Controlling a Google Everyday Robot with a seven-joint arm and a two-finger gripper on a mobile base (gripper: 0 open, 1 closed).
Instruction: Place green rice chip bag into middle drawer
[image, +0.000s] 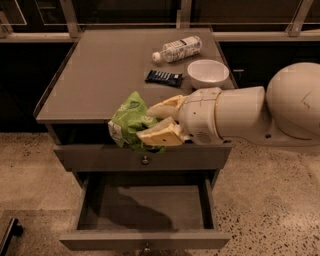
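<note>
The middle drawer (100, 240) stands pulled out toward the near side, its grey floor showing from wall to wall, with a shadow across its left half. Above it the upper drawer (90, 156) is closed. The green rice chip bag (131, 120) hangs in the air just past the tabletop's (100, 75) near edge, in front of the upper drawer and over the open one. The gripper (152, 123) has its jaws clamped on the bag's right side. The arm (250, 112) reaches in from the right, roughly level, wrist pointing left. Far right on the tabletop lie a bottle (177, 49), a dark snack bar (164, 77) and a white bowl (208, 73), well apart from the bag.
</note>
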